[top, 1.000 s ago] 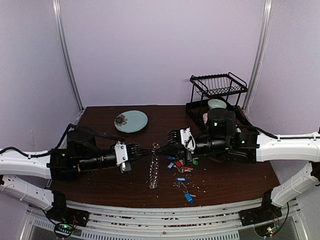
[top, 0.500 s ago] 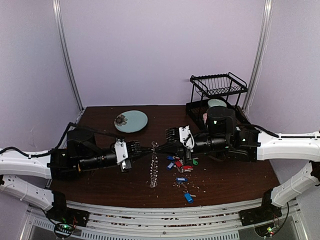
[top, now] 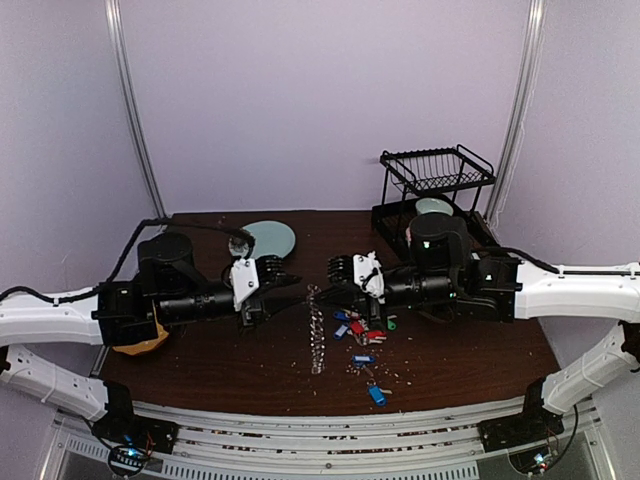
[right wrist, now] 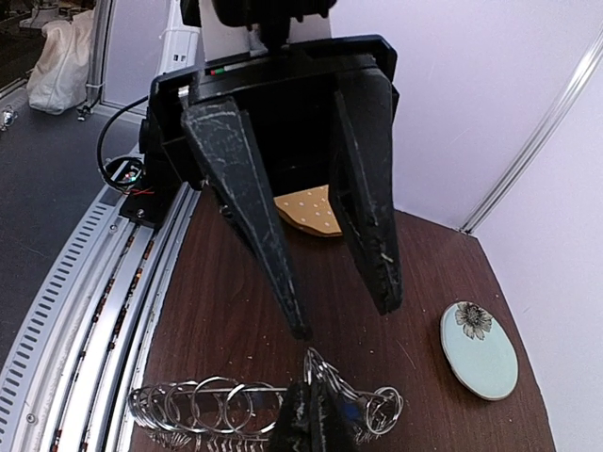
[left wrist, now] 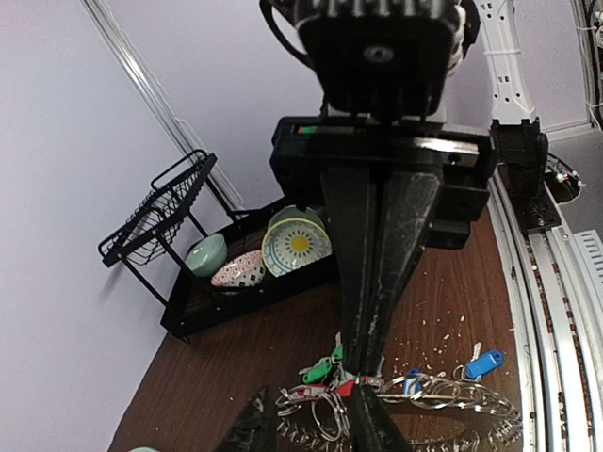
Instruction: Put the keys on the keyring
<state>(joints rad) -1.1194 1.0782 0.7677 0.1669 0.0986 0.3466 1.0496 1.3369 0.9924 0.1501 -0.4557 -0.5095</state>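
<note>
The keyring (top: 316,335), a thin metal ring strung with many small silvery rings, hangs edge-on from my right gripper (top: 320,291), which is shut on its top. The right wrist view shows that gripper (right wrist: 312,426) pinching the keyring (right wrist: 212,407). My left gripper (top: 283,280) is open just left of the ring; its fingers (right wrist: 252,212) are apart and hold nothing. In the left wrist view, the left gripper (left wrist: 311,428) frames the keyring (left wrist: 443,397). Loose keys (top: 362,330) with green (left wrist: 320,370), red and blue (left wrist: 482,363) tags lie on the table.
A black dish rack (top: 437,185) with bowls (left wrist: 296,247) stands at the back right. A pale blue plate (top: 262,241) sits at the back left. An orange spotted item (top: 140,340) lies beside the left arm. One blue-tagged key (top: 376,394) lies near the front edge.
My left gripper has opened and let go of the keyring. The keyring now hangs from the right gripper alone, and its lower end has shifted slightly right.
</note>
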